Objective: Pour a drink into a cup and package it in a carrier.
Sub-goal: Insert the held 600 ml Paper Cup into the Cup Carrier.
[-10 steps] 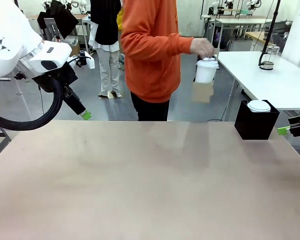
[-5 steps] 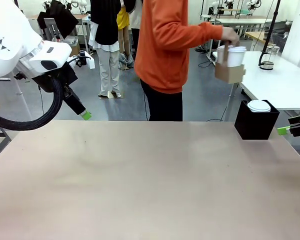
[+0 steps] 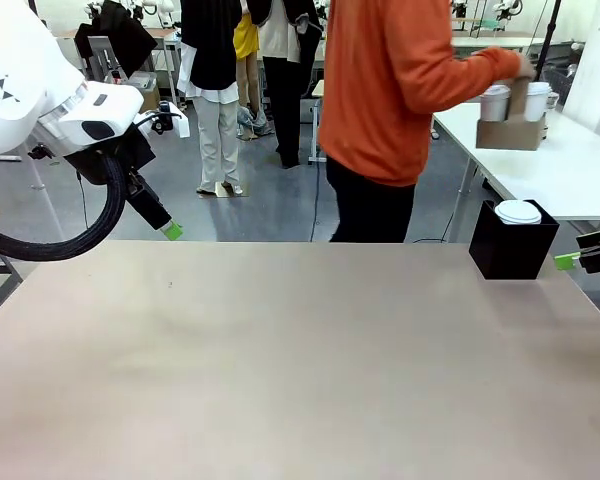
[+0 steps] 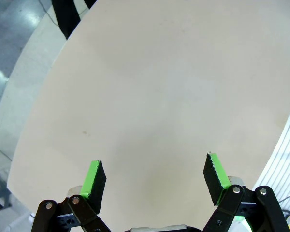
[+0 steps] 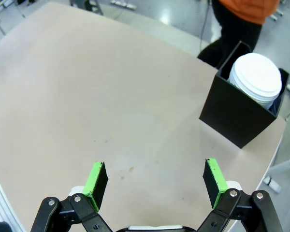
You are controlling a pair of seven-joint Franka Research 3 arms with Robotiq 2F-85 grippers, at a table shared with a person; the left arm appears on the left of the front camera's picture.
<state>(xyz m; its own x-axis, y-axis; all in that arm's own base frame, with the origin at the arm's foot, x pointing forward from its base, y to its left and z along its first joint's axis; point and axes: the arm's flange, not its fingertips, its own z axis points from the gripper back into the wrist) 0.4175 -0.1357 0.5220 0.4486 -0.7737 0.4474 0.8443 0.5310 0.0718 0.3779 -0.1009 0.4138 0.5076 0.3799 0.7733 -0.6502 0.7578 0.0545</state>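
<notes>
Since a second earlier the person in the orange top (image 3: 395, 90) had walked on to the right, taking the carrier (image 3: 510, 132) from over my table's far edge to the white table (image 3: 570, 165) behind, and neither of my arms had shifted. At the far left my left gripper (image 4: 153, 180) hung above the tabletop (image 3: 280, 350), its fingers spread wide with nothing but bare surface between the green pads (image 4: 93, 177). Moving right, the person stood beyond the far edge, arm stretched out to the right, hand (image 3: 521, 72) on the carrier's upright handle. The brown carrier sat at or just above that far white table; I could not tell whether it touched. The cup (image 3: 495, 103) stood in its left pocket, a second white cup beside it. Nearer, at my table's far right corner, a black box (image 3: 511, 243) held a stack of white lids (image 5: 256, 78). At the right edge my right gripper (image 5: 155, 184) was likewise released, jaws wide apart and empty, the box ahead of it.
</notes>
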